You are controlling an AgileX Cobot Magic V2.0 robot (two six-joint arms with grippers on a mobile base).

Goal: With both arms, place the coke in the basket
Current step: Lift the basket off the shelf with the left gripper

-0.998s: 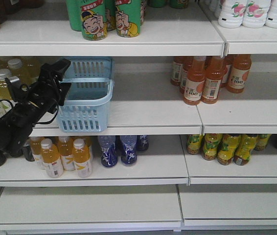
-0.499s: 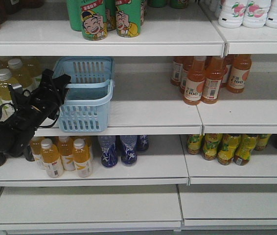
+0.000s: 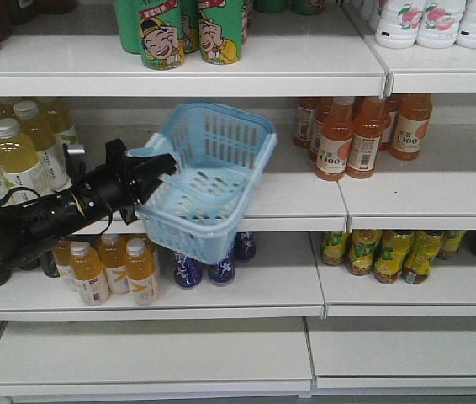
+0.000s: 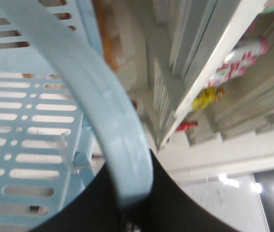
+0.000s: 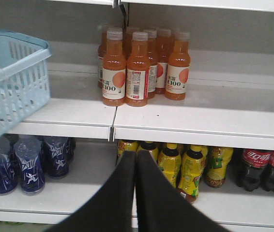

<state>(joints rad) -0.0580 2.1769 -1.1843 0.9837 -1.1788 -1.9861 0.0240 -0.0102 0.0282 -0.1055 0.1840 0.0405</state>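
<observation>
The left gripper (image 3: 161,162) pinches the flat handle (image 4: 113,121) of the light blue basket (image 3: 221,135) between its fingers, holding it tilted past the middle shelf's (image 3: 297,198) front edge, while the right gripper's (image 5: 136,159) fingers are pressed together.

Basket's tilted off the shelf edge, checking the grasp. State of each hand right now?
Left hand: closed on the handle of the basket.
Right hand: closed, holding nothing.

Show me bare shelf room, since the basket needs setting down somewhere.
Bare: the middle shelf between the basket and the orange bottles, and the bottom shelf. Crowded: the middle shelf's left end, packed with yellow bottles.
</observation>
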